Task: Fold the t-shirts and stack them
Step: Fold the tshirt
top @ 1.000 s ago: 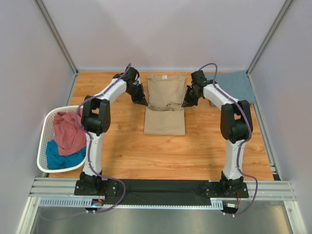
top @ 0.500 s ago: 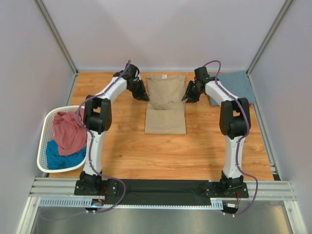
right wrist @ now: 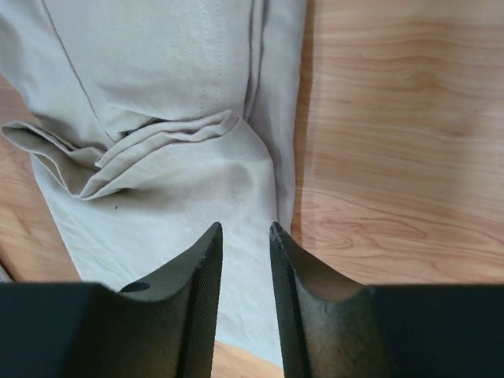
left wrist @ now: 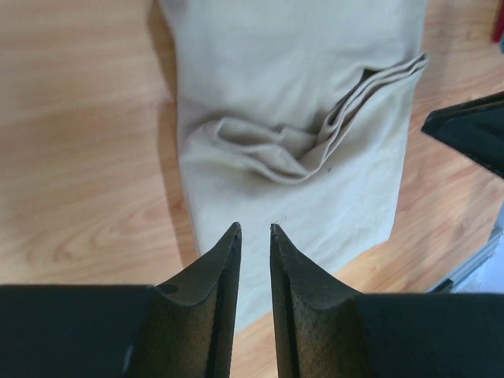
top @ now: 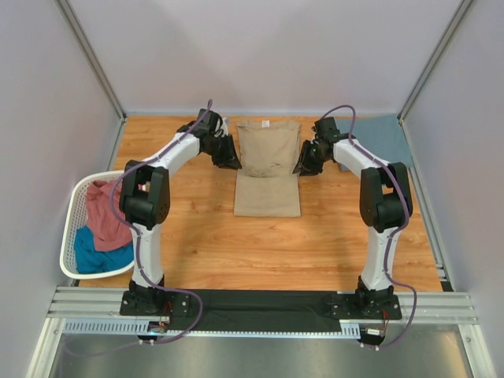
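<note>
A: How are the arms posed?

B: Both reach to the far half of the worktop (top: 260, 244) and bend inward. The left fingers (left wrist: 220, 276) and right fingers (right wrist: 201, 276) sit just beside the left and right edges of the tan t-shirt (top: 268, 169), level with the crease across it.

A: Pinching anything?

B: No. Each pair is parted by a narrow slit, with only cloth showing below. I cannot tell whether the tips touch the cloth.

A: Which way does the shirt lie?

B: It lies mid-worktop, folded into a narrow strip. Its long axis runs near to far, with the white neck label (top: 266, 124) at the far end. The near part is doubled up toward the far part and ends in a rumpled fold.

A: And containers?

B: A white basket (top: 71, 213) at the left edge holds a pink shirt (top: 106, 213) on top of a teal shirt (top: 94, 258). A slate blue shirt (top: 386, 138) lies flat in the far right corner.
</note>
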Motion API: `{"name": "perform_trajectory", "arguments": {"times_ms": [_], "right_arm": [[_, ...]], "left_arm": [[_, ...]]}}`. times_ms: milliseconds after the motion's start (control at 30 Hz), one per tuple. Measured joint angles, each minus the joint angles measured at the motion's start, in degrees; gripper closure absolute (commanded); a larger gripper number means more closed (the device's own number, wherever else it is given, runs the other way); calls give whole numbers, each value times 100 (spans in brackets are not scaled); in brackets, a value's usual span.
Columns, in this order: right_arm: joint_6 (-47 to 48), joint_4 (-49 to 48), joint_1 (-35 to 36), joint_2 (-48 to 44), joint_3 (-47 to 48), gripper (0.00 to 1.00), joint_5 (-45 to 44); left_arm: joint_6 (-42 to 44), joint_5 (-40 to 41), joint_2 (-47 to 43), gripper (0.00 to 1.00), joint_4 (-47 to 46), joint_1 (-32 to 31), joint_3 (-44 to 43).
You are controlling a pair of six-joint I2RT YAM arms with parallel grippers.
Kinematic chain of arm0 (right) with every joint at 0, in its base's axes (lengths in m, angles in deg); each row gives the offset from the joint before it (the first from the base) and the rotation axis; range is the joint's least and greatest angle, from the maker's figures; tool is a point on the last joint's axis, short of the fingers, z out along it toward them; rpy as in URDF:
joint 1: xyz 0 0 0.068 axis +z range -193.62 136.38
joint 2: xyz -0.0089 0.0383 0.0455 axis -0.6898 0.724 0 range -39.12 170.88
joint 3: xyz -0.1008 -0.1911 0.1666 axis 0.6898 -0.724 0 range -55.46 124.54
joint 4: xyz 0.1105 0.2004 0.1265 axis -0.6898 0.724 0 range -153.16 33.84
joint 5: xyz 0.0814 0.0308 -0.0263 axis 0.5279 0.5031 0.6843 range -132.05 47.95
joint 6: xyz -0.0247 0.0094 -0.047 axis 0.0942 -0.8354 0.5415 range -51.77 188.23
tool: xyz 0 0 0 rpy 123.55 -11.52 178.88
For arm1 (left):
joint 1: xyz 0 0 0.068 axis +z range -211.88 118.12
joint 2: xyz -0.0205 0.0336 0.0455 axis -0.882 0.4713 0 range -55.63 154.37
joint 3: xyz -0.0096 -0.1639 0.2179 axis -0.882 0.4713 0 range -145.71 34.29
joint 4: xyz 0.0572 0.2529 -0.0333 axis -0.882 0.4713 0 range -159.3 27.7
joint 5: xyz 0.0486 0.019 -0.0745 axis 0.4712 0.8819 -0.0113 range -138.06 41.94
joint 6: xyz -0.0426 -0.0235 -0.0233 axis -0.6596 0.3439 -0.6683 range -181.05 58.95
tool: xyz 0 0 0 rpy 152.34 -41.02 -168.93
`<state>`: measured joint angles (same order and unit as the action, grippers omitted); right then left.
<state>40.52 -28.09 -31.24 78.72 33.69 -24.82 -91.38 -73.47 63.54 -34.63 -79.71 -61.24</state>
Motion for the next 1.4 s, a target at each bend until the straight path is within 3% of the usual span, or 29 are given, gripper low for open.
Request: {"name": "perform_trajectory", "arguments": {"times_ms": [200, 567, 1033, 1400], "right_arm": [[890, -214, -46, 7, 59, 64, 328], [2243, -197, -216, 629, 1056, 58, 1049], [3167, 450, -271, 1314, 1720, 58, 1397], [3248, 448, -321, 1377, 1779, 66, 1596]], "left_arm": [[944, 20, 468, 60, 22, 24, -758], [2149, -247, 1237, 58, 339, 105, -1279], [2551, -514, 1416, 58, 411, 109, -1530], [2682, -697, 1429, 63, 367, 109, -1532]]}}
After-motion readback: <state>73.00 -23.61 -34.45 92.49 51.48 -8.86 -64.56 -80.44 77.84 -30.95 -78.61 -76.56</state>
